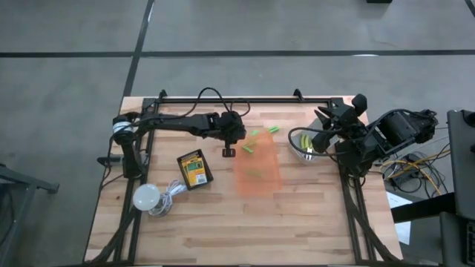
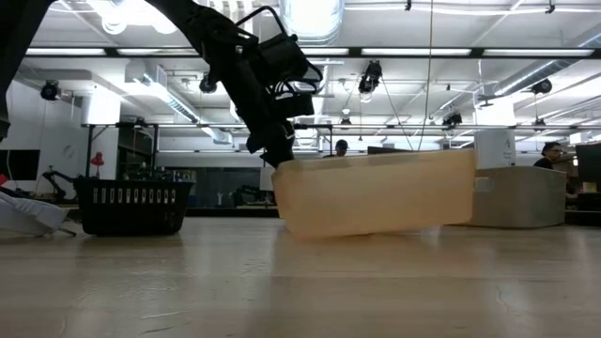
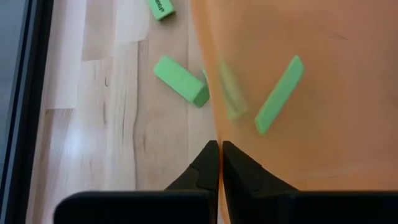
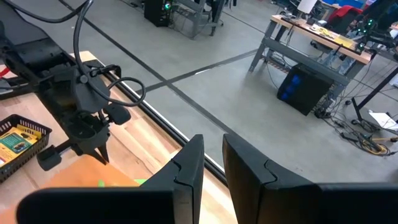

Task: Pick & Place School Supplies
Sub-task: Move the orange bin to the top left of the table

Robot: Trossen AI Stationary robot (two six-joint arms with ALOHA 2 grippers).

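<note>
The orange translucent tray (image 1: pixel 257 169) stands mid-table, and my left gripper (image 1: pixel 237 142) is shut on its far-left wall. Green blocks lie on the wood beside the tray (image 3: pixel 181 81) (image 1: pixel 272 129); another (image 3: pixel 280 94) shows through the orange wall inside it. A yellow-and-green crayon box (image 1: pixel 194 169) lies in a small black basket. Long lime-green pieces sit in a metal bowl (image 1: pixel 304 144). My right gripper (image 4: pixel 212 146) hangs high over the table's right side, shut on nothing. My left gripper pinches the tray's wall at its upper rim (image 3: pixel 216 134), one finger outside over the wood and one inside over the orange floor. The fingers come slanting down from the table's left. In the low view the tray (image 2: pixel 376 192) sits low, slightly tilted.
A white bulb with a cord (image 1: pixel 147 196) lies near the left front. The black basket (image 1: pixel 194 170) stands left of the tray. Dark rails run along the far edge and both sides. Bare wood spreads across the near half.
</note>
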